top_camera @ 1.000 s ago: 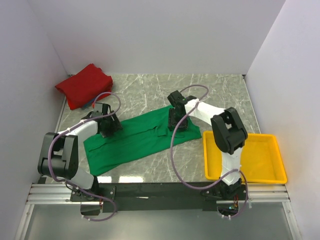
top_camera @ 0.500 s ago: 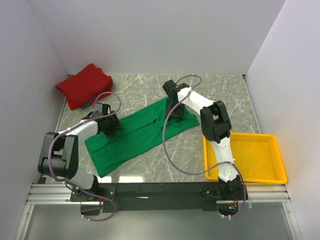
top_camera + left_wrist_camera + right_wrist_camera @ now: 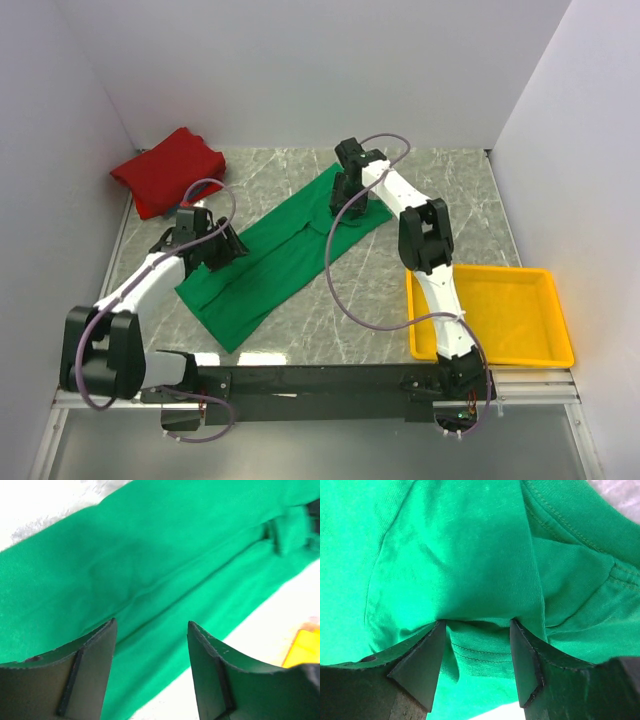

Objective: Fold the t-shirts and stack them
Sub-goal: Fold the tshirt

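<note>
The green t-shirt [image 3: 280, 255] lies folded into a long strip, running diagonally from the near left to the far middle of the table. My left gripper [image 3: 203, 247] hovers open over its left part; in the left wrist view the gripper [image 3: 150, 675] has the green cloth [image 3: 165, 570] below it. My right gripper [image 3: 348, 193] is at the shirt's far end. In the right wrist view the gripper [image 3: 477, 660] has its jaws apart, pressed into the shirt [image 3: 465, 555], with a hemmed fold bunched between them. The red t-shirt [image 3: 168, 170] lies folded at the far left.
A yellow plastic tray [image 3: 540, 345] stands at the near right, beside the right arm's base. White walls close in the marble table [image 3: 440, 200] on the left, back and right. Purple cables loop over both arms.
My right gripper has moved toward the back wall and the green shirt's far end has gone with it, turning the strip steeper. My left gripper has risen higher above the shirt.
</note>
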Controlling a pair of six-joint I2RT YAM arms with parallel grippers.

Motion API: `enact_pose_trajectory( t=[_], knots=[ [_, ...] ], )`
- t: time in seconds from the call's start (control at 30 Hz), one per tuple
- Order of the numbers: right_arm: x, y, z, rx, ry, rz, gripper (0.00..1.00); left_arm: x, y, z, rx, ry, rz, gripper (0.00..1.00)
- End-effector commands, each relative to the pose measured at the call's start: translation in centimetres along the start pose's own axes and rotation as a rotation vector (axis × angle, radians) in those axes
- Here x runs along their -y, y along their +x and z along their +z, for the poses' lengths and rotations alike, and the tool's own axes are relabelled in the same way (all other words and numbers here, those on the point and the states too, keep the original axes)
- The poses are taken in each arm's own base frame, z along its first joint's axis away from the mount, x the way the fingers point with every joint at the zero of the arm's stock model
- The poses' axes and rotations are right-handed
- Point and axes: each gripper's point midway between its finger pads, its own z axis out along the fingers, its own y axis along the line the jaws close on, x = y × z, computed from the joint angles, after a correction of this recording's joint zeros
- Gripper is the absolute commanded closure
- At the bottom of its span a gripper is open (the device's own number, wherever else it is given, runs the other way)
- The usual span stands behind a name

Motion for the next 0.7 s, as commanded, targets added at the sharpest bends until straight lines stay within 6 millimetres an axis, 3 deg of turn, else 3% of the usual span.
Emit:
enact_pose_trajectory(
  t=[0.0,0.1,0.2,0.27,0.33,0.37,0.5,0.67],
  knots=[
    [-1.3,-2.0,-1.8,0.079,-0.118,-0.041,0.39,1.0,-0.5,-1.7,0.037,0.038,0.012,0.36],
    [-3.2,-3.8,-4.9,0.183,-0.227,-0.114,0.39,-0.1,0.2,-1.6,0.026,-0.005,0.013,0.35],
    [-3.8,-4.8,-8.2,0.249,-0.269,-0.173,0.39,-1.8,0.8,-1.3,0.027,-0.073,-0.001,0.35],
    [-4.0,-5.0,-10.4,0.279,-0.291,-0.205,0.38,-1.9,0.6,-1.3,0.05,-0.07,-0.012,0.35],
    [-3.7,-4.2,-11.1,0.273,-0.293,-0.218,0.38,-2.7,1.2,-0.9,0.049,-0.097,-0.03,0.35],
    [-3.7,-4.1,-12.3,0.282,-0.307,-0.22,0.38,-3.5,1.5,-0.7,0.048,-0.127,-0.05,0.35],
    [-3.2,-1.6,-12.6,0.233,-0.338,-0.203,0.38,-4.4,2.6,0.0,0.034,-0.139,-0.078,0.35],
    [-2.6,2.1,-10.4,0.141,-0.344,-0.192,0.39,-5.1,3.7,0.1,0.032,-0.136,-0.074,0.36]
  ],
)
